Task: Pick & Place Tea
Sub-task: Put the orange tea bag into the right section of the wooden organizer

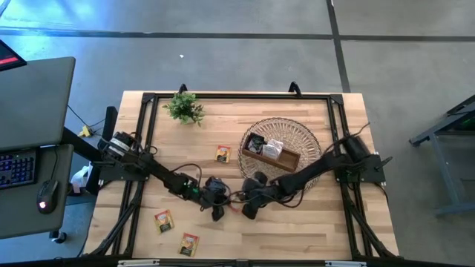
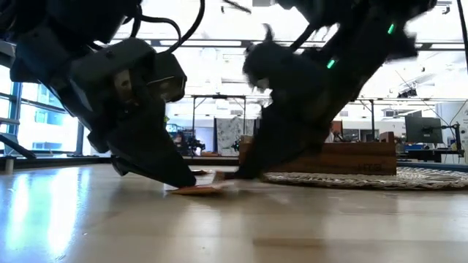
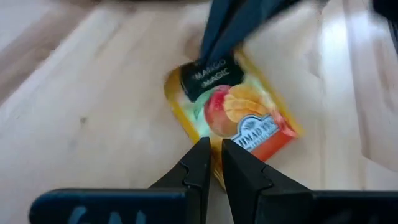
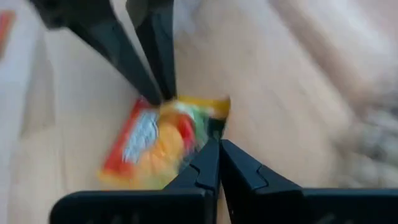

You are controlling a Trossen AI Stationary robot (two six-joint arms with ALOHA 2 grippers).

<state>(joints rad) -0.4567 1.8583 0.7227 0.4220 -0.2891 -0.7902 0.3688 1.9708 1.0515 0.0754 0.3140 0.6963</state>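
Note:
An orange-and-yellow tea packet (image 3: 245, 115) with a mango picture and a black label lies on the table between my two grippers, also seen as the tea packet (image 2: 197, 190) in the low view. My left gripper (image 3: 214, 149) is shut, its tips at one edge of the packet. My right gripper (image 4: 214, 144) is shut at the opposite, black-label end. In the high view both grippers (image 1: 215, 210) (image 1: 250, 210) stand close together and hide this packet. Three more packets (image 1: 223, 153) (image 1: 163, 220) (image 1: 188, 243) lie flat on the table. My left gripper presses its shut fingertips (image 3: 200, 152) down on the packet's edge (image 3: 214, 168) opposite the black label, slanting down from the table's left. That end lies flat on the table. My right gripper is shut on the packet's black-label end (image 4: 217, 124), slanting down from the table's right. That end (image 2: 219, 176) looks slightly raised while the remainder lies on the table.
A round wicker basket (image 1: 304, 133) sits right of centre and holds a brown wooden tray (image 1: 286, 159) with packets in it. A small green plant (image 1: 185, 107) stands at the far left. Black frame rails (image 1: 237, 96) run along the table edges.

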